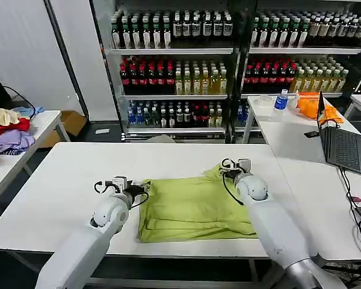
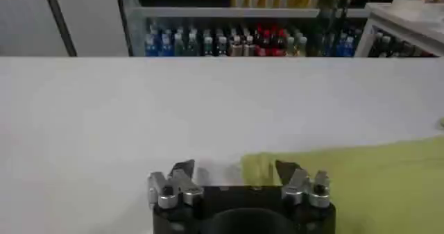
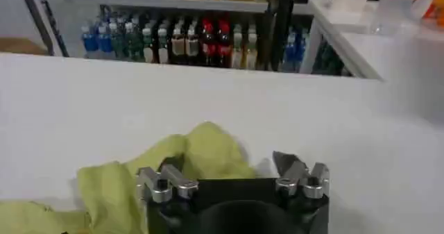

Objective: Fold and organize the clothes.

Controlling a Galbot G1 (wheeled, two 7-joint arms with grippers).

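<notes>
head: lime t-shirt (image 1: 192, 208) lying part-folded mid worktop (image 1: 60, 180). l wrist: left gripper (image 2: 236, 176) fingers wide at far-left corner. r wrist: right gripper (image 3: 229, 173) fingers wide over bunched far-right edge. soft, light, floppy; best pinched at corners.

Lime-green T-shirt (image 1: 192, 208) folded, flat on white table, far corner bunched.

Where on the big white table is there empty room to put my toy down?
Bare table lies left of the left claw, and along the far edge behind the T-shirt. A narrower bare strip runs right of the right claw. The middle is crowded: the shirt and both claws sit there.
</notes>
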